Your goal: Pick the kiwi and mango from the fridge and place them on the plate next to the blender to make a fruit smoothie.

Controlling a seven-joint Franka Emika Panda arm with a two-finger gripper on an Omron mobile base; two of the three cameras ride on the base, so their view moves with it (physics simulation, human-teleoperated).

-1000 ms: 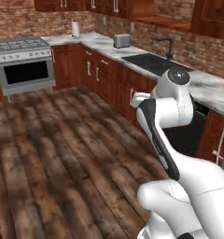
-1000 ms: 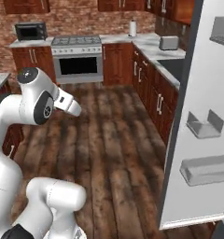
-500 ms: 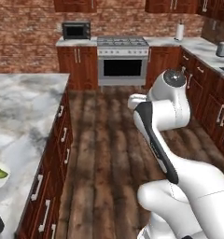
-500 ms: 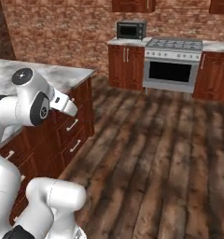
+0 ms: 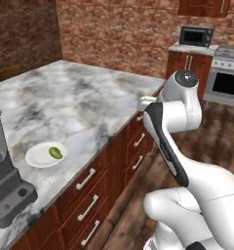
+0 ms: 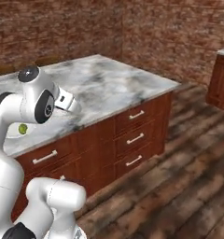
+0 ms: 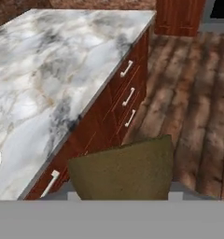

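A white plate [image 5: 38, 157] lies on the marble island counter [image 5: 80, 100], just right of the grey blender [image 5: 4, 188] at the lower left. On the plate sits a green fruit [image 5: 55, 153], by its colour the mango, also seen as a small green ball [image 6: 23, 128]. My gripper [image 7: 123, 189] is shut on an olive-brown fruit [image 7: 123, 170], seemingly the kiwi, which hides the fingertips. The hand [image 5: 147, 103] hangs beside the counter's right edge, well away from the plate, and over the floor. The fridge is out of view.
Wooden drawers [image 5: 114, 166] with metal handles run under the island counter. A microwave [image 5: 194, 35] and a stove [image 5: 227, 80] stand at the back right. Dark wooden floor [image 6: 179, 177] stretches to the right of the island.
The whole picture has swung: the base has turned from the stove and floor to the island with the plate and blender. The arm stays folded, the fruit still in the gripper.
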